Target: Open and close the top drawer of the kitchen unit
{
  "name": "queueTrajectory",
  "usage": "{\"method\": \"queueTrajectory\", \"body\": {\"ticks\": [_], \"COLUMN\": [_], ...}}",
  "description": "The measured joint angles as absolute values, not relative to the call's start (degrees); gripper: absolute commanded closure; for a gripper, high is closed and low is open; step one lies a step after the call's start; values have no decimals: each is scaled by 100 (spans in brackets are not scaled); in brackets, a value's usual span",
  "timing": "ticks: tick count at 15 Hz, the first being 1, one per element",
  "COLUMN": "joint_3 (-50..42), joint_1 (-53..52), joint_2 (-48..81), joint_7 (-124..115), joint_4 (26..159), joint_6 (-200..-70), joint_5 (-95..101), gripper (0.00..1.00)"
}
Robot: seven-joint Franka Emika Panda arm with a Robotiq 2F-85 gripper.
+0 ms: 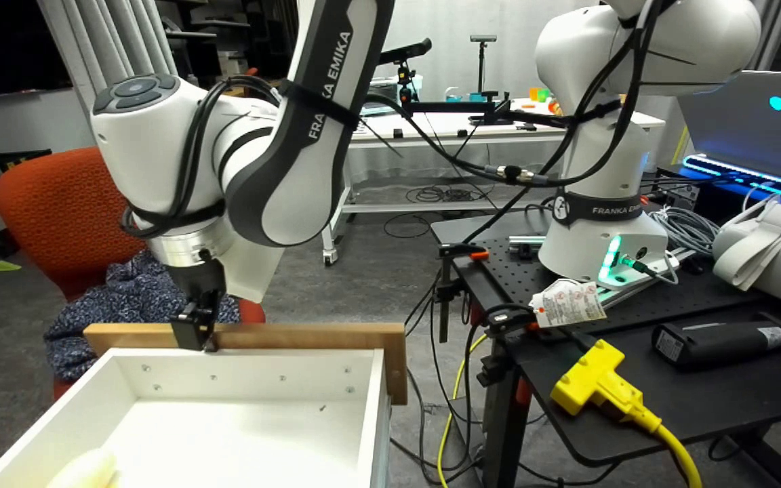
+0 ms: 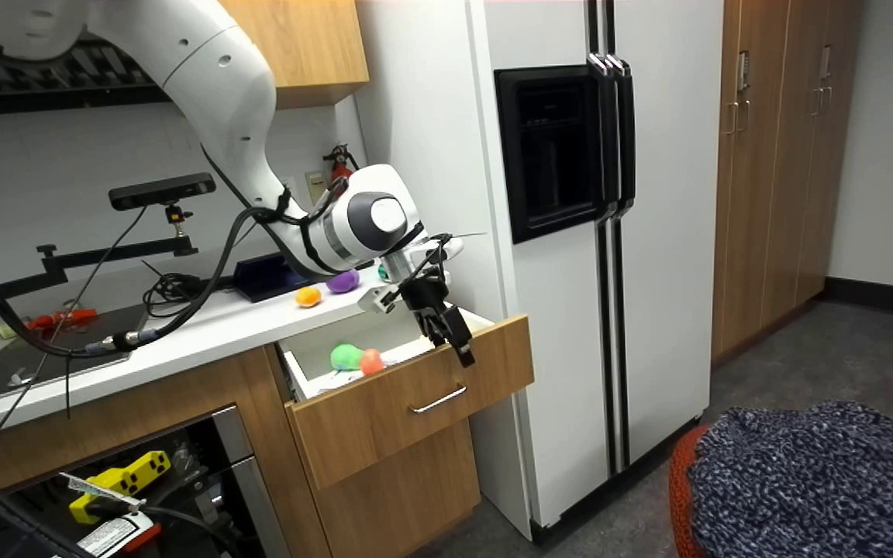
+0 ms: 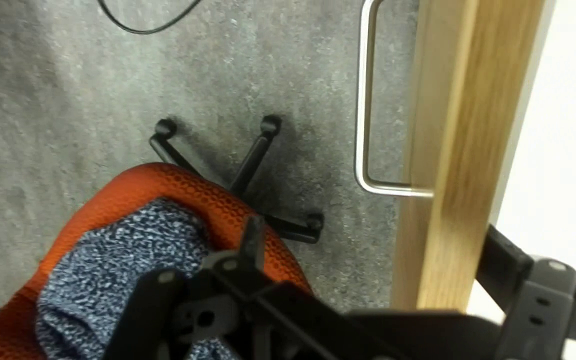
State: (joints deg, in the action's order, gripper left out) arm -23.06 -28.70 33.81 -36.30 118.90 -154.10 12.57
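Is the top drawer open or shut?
Open. The top drawer sticks out past the counter, and you can see a green thing inside.

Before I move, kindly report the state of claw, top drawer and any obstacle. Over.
Claw open, astride the front panel. Top drawer standing open. Orange chair on the panel's outer side, may hinder wider opening.

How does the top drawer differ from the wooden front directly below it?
The top drawer stands pulled out, while the lower wooden front sits back and appears shut. The top drawer carries a metal handle; no handle shows on the visible part of the lower wooden front. Both have similar brown wood-grain faces.
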Motion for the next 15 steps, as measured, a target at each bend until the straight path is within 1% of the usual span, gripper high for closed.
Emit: {"method": "queueTrajectory", "body": {"ticks": [6,15], "joint_3": [-2504,-2081], "joint_1": [-2894,-2815], "joint_2": [3084,2602], "joint_7": [-4564,-5143], "joint_4": [12269,12347], "joint_6": [-14796,-14649], "joint_5": [2233,3121], "gripper": [0,0]}}
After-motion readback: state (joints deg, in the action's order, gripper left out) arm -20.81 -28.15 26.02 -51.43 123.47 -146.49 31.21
